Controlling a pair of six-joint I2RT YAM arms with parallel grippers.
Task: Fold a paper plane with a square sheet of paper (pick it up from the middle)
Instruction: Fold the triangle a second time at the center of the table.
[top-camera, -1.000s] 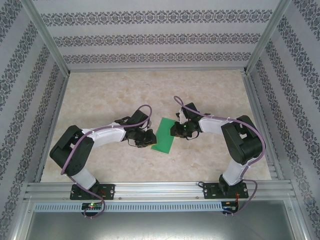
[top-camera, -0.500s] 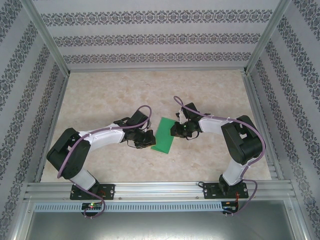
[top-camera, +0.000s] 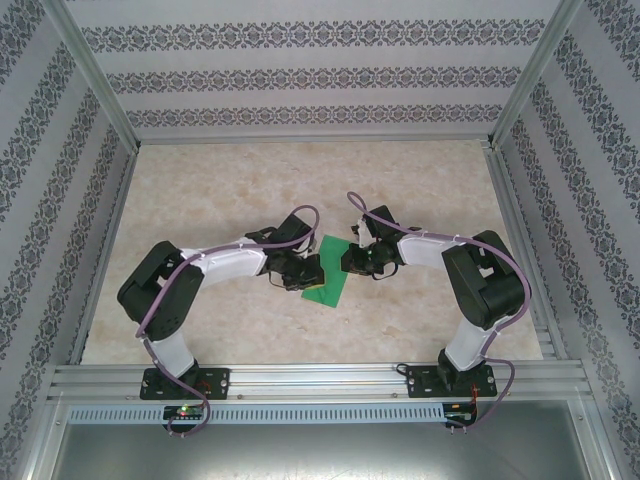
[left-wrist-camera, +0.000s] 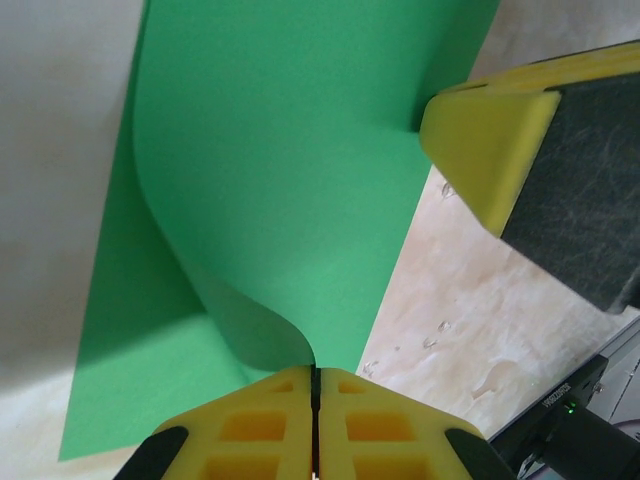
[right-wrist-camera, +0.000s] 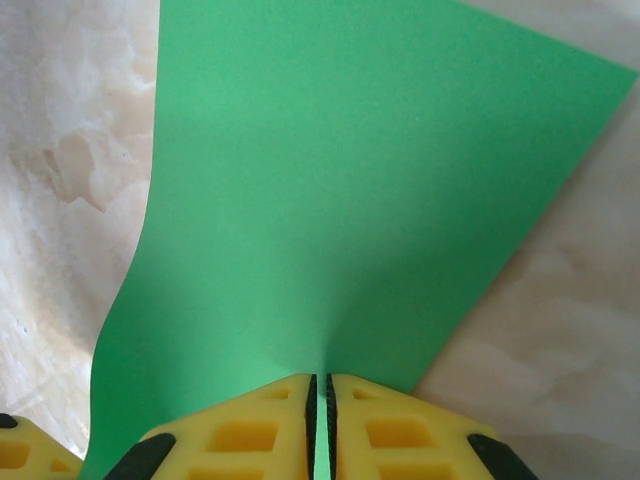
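Observation:
The square sheet of paper (top-camera: 329, 290) is bright green and lies between the two grippers at the middle of the table. In the left wrist view, one edge of the sheet (left-wrist-camera: 280, 150) curls up off the lower layer and runs into my left gripper (left-wrist-camera: 315, 372), which is shut on it. My left gripper (top-camera: 314, 272) sits over the sheet's left part. My right gripper (right-wrist-camera: 320, 380) presses down on the opposite edge of the sheet (right-wrist-camera: 330, 200). It holds down the right side (top-camera: 347, 262), and one of its yellow fingers (left-wrist-camera: 490, 135) touches the paper's far edge.
The beige marbled tabletop (top-camera: 300, 180) stretches behind and beside the sheet. Patterned walls and aluminium posts enclose it on three sides. A metal rail (top-camera: 320, 375) with both arm bases runs along the near edge.
My left arm has swung right, carrying the pinched left edge of the sheet up and over toward the right gripper. The right arm has held still.

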